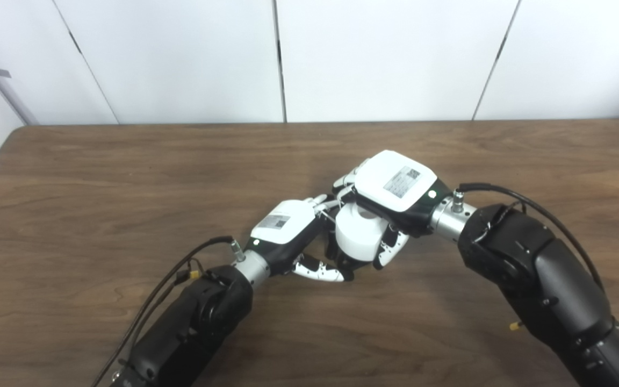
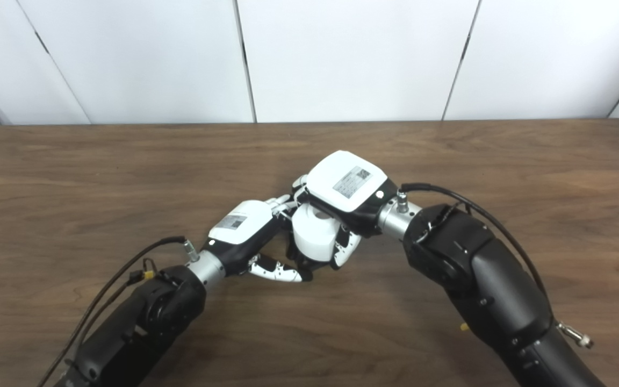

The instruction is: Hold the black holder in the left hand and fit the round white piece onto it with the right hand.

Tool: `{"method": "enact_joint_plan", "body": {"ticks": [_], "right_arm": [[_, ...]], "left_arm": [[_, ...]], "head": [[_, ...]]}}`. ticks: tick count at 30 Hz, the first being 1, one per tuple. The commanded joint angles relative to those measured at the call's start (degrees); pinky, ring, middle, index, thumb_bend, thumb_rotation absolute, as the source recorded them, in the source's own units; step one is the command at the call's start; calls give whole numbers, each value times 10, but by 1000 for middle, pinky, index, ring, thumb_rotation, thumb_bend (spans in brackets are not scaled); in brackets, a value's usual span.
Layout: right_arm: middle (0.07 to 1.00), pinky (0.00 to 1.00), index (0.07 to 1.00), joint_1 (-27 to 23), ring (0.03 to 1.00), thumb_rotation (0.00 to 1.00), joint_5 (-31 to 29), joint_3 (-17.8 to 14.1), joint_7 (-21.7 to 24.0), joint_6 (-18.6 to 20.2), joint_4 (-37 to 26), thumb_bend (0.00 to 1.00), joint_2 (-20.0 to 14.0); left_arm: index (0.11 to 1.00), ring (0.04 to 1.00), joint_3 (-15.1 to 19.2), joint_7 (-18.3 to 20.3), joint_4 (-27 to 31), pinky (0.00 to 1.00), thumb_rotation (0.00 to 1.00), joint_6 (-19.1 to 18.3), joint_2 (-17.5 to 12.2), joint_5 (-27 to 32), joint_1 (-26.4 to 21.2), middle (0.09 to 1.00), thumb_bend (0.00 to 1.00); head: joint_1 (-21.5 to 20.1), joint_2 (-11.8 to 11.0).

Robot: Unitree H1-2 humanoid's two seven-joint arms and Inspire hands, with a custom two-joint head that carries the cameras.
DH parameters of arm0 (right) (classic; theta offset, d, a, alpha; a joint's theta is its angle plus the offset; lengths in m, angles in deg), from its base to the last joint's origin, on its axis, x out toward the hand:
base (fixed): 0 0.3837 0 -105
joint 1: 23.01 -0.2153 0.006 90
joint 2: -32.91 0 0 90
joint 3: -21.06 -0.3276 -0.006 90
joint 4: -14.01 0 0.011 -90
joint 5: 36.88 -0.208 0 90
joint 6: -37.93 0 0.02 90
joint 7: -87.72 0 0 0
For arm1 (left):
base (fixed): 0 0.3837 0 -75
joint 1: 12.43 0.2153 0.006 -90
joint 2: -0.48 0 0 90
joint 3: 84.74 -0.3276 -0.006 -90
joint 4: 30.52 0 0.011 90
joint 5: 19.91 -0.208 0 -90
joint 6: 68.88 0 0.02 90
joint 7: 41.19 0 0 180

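Both hands meet at the middle of the brown table (image 1: 127,177). My right hand (image 1: 393,188) is part open around the round white piece (image 1: 360,236), a short white cylinder with a hole in its top, and cups it from above. My left hand (image 1: 288,231) is shut around the black holder (image 1: 342,260), of which only a dark part shows below the white piece between the fingers. The white piece sits on top of the holder; whether it is fully seated is hidden. The piece also shows in the right eye view (image 2: 316,232).
The table's far edge meets white wall panels (image 1: 384,59). Black cables (image 1: 175,274) run along both forearms. Nothing else lies on the tabletop around the hands.
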Motion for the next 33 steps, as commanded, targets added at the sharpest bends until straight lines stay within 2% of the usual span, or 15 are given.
{"method": "enact_joint_plan", "body": {"ticks": [1,9,14,23,24,27,30,33], "right_arm": [[791,739,1000,-16,745,259,-13,-16,-25,-2,-8,986,4],[818,710,1000,-44,755,308,-51,-41,5,17,-24,966,5],[845,755,1000,-62,785,315,-67,-52,43,37,-36,982,0],[885,757,1000,-73,811,340,-79,-53,96,47,-43,1000,-13],[895,766,1000,-76,820,339,-81,-52,110,49,-46,1000,-17],[961,831,1000,-96,867,327,-101,-45,199,76,-63,1000,-36],[974,802,1000,-113,873,284,-120,-42,270,107,-81,1000,-53],[973,788,1000,-120,884,264,-129,-39,308,130,-93,1000,-67]], "left_arm": [[486,981,-18,30,-23,946,69,-3,-1,-14,16,926,524],[485,981,-15,23,-27,939,68,3,0,-12,15,922,524],[486,979,-18,27,-27,938,68,-1,1,-16,14,923,524],[485,982,-16,26,-30,934,67,-1,2,-14,13,927,524],[485,981,-17,26,-29,931,68,-2,2,-15,13,929,524],[485,978,-15,22,-31,930,68,-5,4,-18,13,931,524],[484,963,-12,9,-31,908,69,-25,10,-41,14,919,524],[484,956,-4,-3,-29,917,72,-49,21,-57,17,919,524]], "head": [[1,0],[1,0],[2,0],[3,2],[3,2],[2,2],[3,1],[2,-1]]}}
